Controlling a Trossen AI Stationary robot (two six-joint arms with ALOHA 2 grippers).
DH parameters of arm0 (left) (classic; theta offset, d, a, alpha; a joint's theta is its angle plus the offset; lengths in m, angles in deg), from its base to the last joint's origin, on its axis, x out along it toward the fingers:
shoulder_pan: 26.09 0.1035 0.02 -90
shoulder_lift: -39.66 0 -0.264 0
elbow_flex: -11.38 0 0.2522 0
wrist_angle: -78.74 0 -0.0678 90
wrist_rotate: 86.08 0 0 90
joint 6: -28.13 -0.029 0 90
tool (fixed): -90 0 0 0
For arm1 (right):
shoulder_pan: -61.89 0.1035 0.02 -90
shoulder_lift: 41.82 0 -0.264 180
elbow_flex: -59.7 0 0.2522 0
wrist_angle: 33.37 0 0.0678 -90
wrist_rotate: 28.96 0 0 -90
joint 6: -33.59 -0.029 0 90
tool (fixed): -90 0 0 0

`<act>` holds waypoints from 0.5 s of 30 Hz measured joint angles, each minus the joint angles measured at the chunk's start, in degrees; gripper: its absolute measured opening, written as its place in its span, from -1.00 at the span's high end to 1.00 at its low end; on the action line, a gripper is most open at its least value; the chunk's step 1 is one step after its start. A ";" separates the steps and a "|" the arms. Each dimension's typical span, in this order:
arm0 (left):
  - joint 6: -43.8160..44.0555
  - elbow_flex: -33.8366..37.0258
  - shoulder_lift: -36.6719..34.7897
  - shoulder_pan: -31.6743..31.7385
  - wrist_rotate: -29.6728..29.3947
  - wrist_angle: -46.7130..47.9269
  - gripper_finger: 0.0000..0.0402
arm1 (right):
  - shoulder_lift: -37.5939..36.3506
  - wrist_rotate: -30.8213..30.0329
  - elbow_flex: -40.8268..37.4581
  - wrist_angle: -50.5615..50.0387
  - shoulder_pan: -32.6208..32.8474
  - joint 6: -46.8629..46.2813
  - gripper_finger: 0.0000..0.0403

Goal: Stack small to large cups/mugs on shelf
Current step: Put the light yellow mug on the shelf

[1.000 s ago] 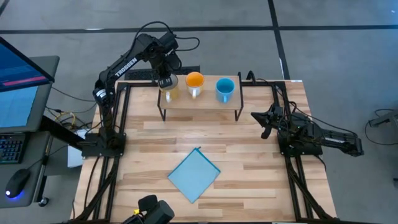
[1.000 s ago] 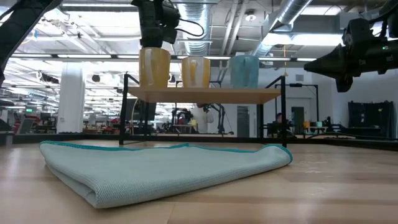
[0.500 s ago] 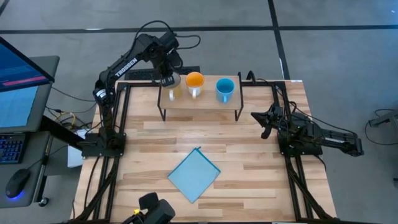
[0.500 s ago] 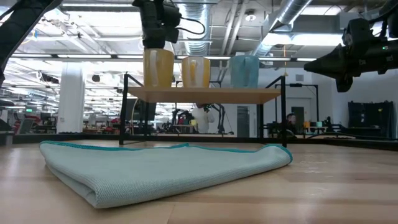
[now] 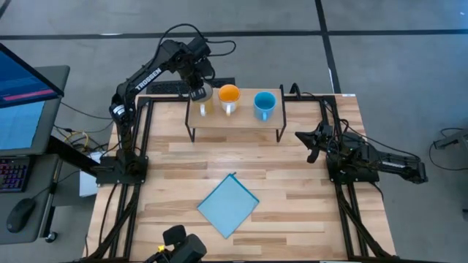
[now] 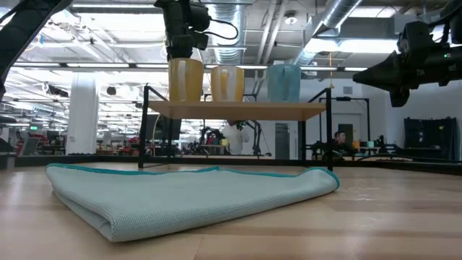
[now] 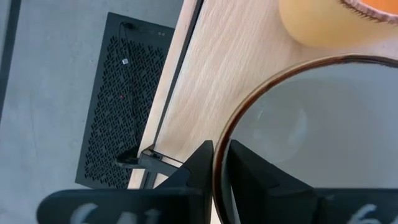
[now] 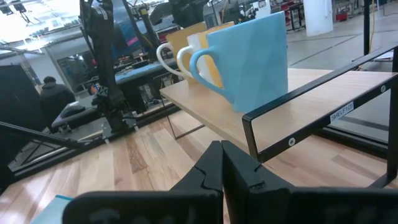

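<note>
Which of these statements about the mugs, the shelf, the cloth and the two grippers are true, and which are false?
1. Three mugs stand on the shelf. True.
2. The left gripper pinches the yellow mug by its rim. True.
3. The blue mug stands between the other two. False: the orange mug is in the middle.
4. The right gripper holds the blue mug. False: it is shut, holding nothing.
5. The cloth lies on the shelf. False: it lies on the table.
</note>
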 joint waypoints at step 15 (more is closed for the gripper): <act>0.11 -0.02 -0.04 -0.59 -0.52 -0.01 0.83 | 0.01 0.00 0.01 0.00 0.00 -0.01 0.89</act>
